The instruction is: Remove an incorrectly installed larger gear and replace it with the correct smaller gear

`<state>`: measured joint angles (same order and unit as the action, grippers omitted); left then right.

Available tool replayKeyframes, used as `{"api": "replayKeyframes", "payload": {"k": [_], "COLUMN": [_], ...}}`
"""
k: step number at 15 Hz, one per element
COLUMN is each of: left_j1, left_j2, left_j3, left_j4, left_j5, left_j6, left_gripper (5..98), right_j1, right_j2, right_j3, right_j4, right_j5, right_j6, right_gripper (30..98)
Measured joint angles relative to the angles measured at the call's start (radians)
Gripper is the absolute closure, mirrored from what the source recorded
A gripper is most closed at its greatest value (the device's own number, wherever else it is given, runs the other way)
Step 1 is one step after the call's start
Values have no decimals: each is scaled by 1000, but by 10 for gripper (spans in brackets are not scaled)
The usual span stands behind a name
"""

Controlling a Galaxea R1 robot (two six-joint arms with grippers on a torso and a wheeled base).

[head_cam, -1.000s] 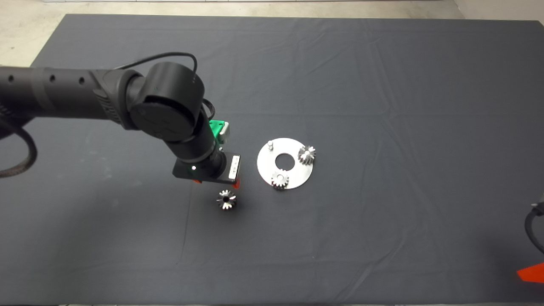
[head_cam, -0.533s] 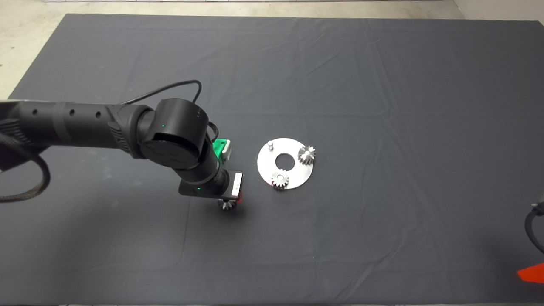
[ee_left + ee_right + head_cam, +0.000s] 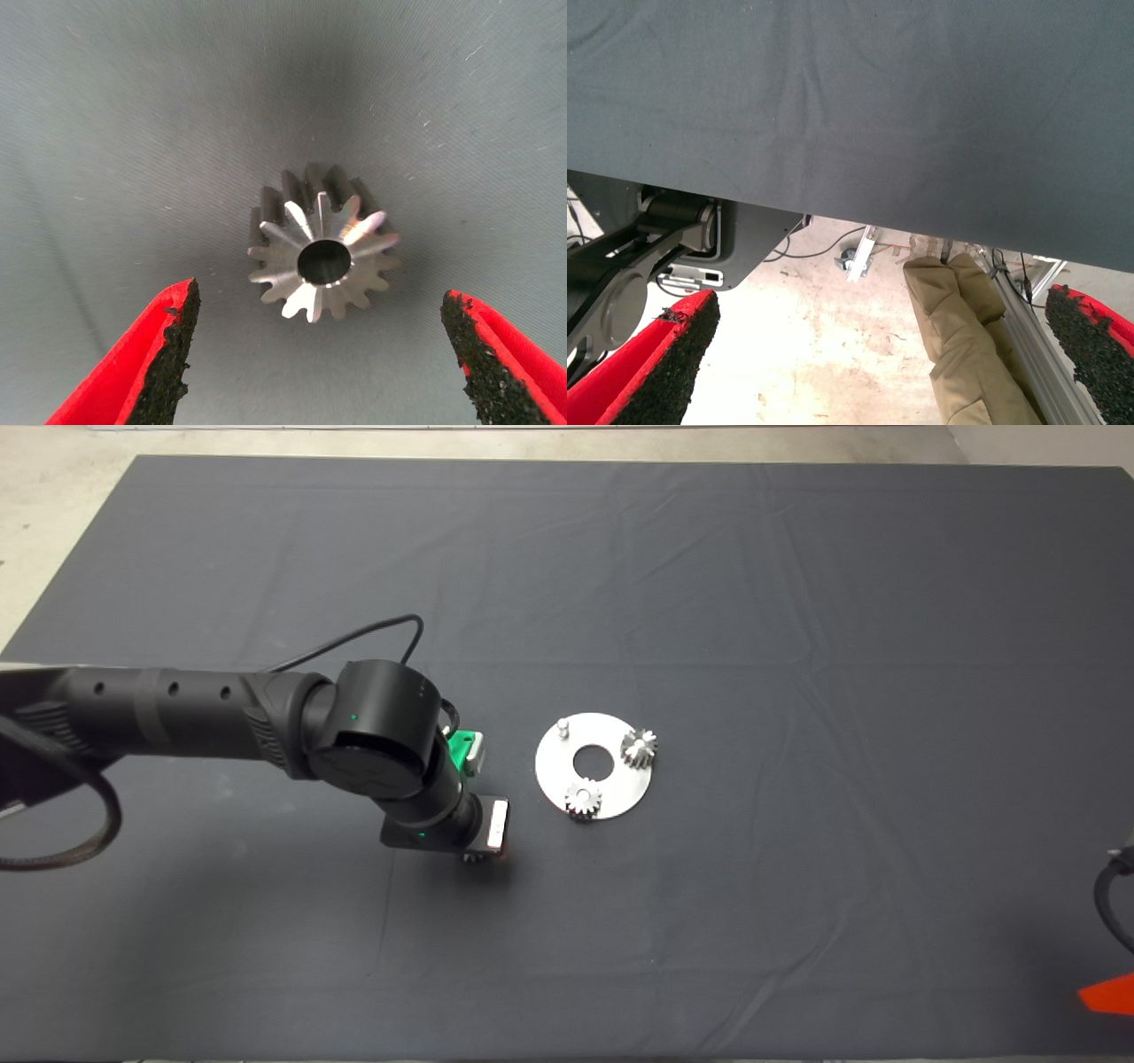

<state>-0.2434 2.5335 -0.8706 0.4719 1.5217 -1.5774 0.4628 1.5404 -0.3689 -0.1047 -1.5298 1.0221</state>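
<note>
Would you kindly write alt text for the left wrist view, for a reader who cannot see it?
A steel gear with a dark centre hole lies flat on the dark mat, between the open red fingers of the left gripper, which touch nothing.

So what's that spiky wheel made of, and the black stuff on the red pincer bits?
The gear looks like steel: silvery, with bright glints on its cut teeth. It lies on the mat between the open left pincer fingers. The black pads look rough and grainy, maybe gritty rubber or foam, though that is hard to tell.
</note>
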Motion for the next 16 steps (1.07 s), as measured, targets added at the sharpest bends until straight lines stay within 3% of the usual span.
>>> {"api": "replayKeyframes", "payload": {"k": [9,12,16], "left_j1": [36,35,35], "left_j2": [30,47,55], "left_j3": [-63,-78,-89], "left_j4": [40,41,40], "left_j5": [1,18,24], "left_j6": [19,20,19], "left_gripper": [354,354,363], "right_j1": [0,0,0], "right_j2": [0,3,3], "right_j3": [0,3,4], "right_j4": [0,0,0], "right_j5": [0,0,0], "right_j6": [0,0,0], "right_gripper": [316,316,316]}}
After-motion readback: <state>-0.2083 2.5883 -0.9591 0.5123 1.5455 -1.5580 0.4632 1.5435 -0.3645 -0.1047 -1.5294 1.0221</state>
